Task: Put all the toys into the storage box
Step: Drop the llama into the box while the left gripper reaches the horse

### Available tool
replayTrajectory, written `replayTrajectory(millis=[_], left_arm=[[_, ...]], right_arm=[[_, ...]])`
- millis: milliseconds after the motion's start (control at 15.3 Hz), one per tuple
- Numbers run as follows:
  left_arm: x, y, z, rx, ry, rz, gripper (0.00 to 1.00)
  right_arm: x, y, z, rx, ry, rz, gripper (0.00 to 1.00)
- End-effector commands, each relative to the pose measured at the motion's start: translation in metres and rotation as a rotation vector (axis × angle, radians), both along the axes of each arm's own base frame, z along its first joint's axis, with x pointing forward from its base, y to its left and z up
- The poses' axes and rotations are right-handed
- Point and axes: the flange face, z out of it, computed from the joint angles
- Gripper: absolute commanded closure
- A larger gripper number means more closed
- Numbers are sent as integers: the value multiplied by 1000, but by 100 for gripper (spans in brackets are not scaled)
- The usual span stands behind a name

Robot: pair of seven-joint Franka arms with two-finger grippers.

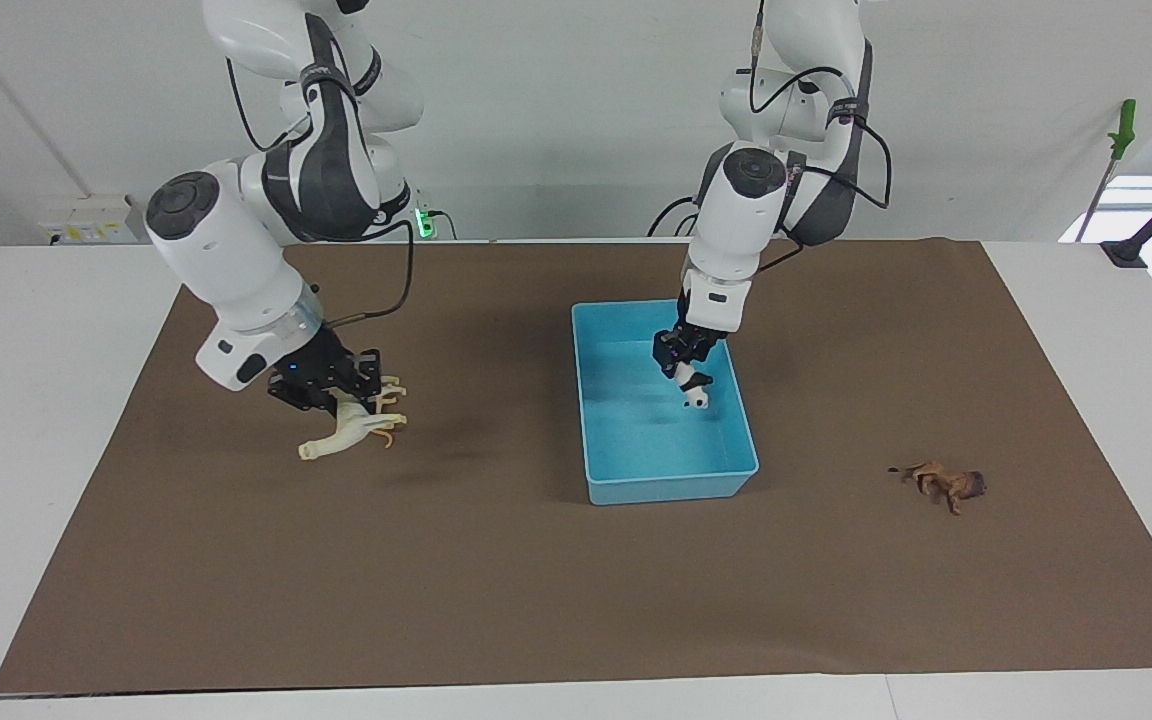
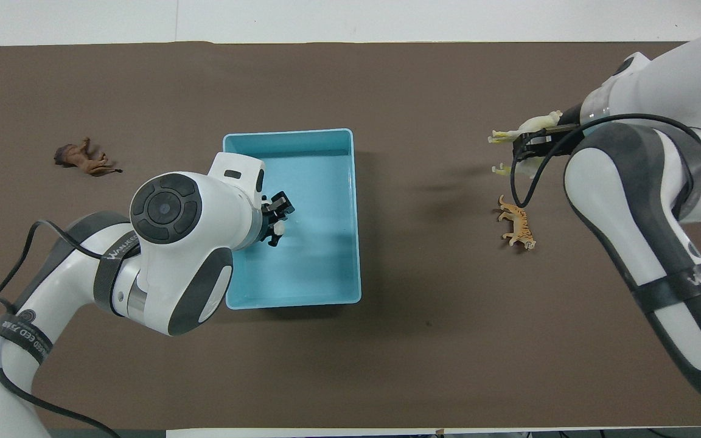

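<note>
The panda is gripped by the left end effector above the inside of the storage box, which sits mid-worktop. The horse is clasped by the right end effector, raised over the right arm's end. The tiger lies on its side there, nearer the robots. The lion lies toward the left arm's end. 2 toys are held, 2 are loose.

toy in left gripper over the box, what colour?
Black and white: the panda, held by the left gripper over the storage box. Facing view shows it best.
</note>
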Motion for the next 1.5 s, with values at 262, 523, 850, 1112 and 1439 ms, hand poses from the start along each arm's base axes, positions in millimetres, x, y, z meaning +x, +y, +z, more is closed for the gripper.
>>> replayTrajectory(millis=[262, 523, 850, 1112, 1439], left_arm=[[59, 153, 34, 3, 3, 282, 0], [92, 251, 29, -18, -132, 382, 0], [136, 348, -10, -16, -271, 473, 0], [159, 387, -57, 9, -245, 533, 0], [153, 419, -93, -4, -232, 712, 0]], right_arm=[[-12, 150, 28, 61, -4, -239, 100], [-33, 225, 35, 133, -67, -269, 99], [-47, 335, -8, 190, -106, -289, 90], [-65, 367, -24, 164, -92, -239, 0], [-54, 313, 13, 3, -69, -175, 0]])
